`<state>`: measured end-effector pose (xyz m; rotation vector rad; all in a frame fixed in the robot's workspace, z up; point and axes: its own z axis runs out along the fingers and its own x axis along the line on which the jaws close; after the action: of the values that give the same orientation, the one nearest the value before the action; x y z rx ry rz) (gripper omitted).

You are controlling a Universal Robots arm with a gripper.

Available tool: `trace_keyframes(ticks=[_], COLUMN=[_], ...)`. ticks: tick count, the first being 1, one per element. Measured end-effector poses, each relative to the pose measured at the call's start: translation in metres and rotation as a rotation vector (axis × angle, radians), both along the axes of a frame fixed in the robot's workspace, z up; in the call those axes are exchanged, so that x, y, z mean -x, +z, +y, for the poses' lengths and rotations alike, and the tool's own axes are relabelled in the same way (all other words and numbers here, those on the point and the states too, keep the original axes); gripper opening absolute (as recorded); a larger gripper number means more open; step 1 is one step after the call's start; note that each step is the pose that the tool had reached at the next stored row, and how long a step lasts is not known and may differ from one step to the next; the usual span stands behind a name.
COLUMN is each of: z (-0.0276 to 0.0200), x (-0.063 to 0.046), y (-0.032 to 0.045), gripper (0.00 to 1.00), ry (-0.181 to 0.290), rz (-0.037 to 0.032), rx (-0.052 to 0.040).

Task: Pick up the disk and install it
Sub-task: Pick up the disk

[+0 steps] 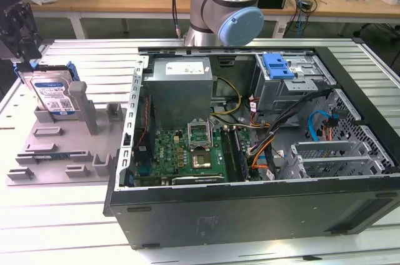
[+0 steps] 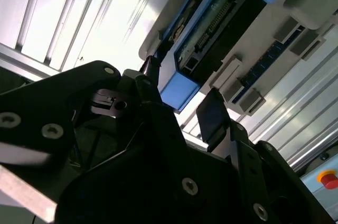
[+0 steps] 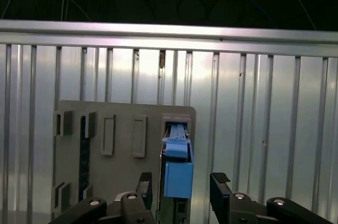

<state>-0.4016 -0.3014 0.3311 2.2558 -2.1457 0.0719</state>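
The disk (image 1: 53, 95) stands on edge in a slot of a grey holder (image 1: 81, 146), at the exterior view's left, well apart from the drive cage (image 1: 294, 87) inside the open computer case (image 1: 250, 215). Its white-and-blue label faces the exterior camera, and the blue carrier frame shows along its top and side edges. The holder lies flat on the ribbed metal surface (image 1: 62, 215), just beside the case.

The tool (image 3: 182, 180) hangs right over the disk. In the exterior view it is the dark mass at the far left, just above the disk's upper edge. In both wrist views its fingers (image 3: 221, 182) are about half open, one on each side of the blue end of the carrier, and a strip of bare surface shows between one finger and the frame, so nothing is gripped. Whether the fingertips have reached down past the disk's edge I cannot tell.

Inside the case the grey power supply sits at the back, the green board lies on the floor, and orange and blue cables run toward the cage. A blue bracket (image 1: 278, 65) is fixed on top of the cage, and the bay under it is in shadow. The arm (image 1: 228, 9) rises behind the case, its light blue joint cap facing the exterior camera
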Motion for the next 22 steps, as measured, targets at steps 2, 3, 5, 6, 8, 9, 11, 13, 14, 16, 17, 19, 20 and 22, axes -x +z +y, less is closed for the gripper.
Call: trace_keyframes(ticks=[2,3,5,6,8,9,11,13,14,16,17,19,20,22], z=[0.0,0.0,0.0,0.0,0.0,0.0,0.0,0.0,0.0,0.0,0.0,-0.0002,-0.0003,-0.0006], x=[0.0,0.0,0.0,0.0,0.0,0.0,0.001,0.001,0.001,0.001,0.001,0.001,0.001,0.001], y=[-0.0022,-0.0028,-0.0039,-0.0044,-0.0059,-0.0065,-0.0077,-0.009,-0.0101,-0.0118,-0.0122,-0.013,-0.0134,-0.0141], gripper=[0.56,0.56,0.56,0.56,0.56,0.56,0.56,0.56,0.56,0.56,0.56,0.56,0.56,0.56], ry=[0.0,0.0,0.0,0.0,0.0,0.0,0.0,0.0,0.0,0.0,0.0,0.0,0.0,0.0], rz=[0.0001,0.0,0.0,0.0001,0.0,0.0,0.0001,0.0,0.0001,0.0002,0.0002,0.0001,0.0001,0.0001], rx=[0.0,0.0,0.0,0.0,0.0,0.0,0.0,0.0,0.0,0.0,0.0001,-0.0005,-0.0009,-0.002])
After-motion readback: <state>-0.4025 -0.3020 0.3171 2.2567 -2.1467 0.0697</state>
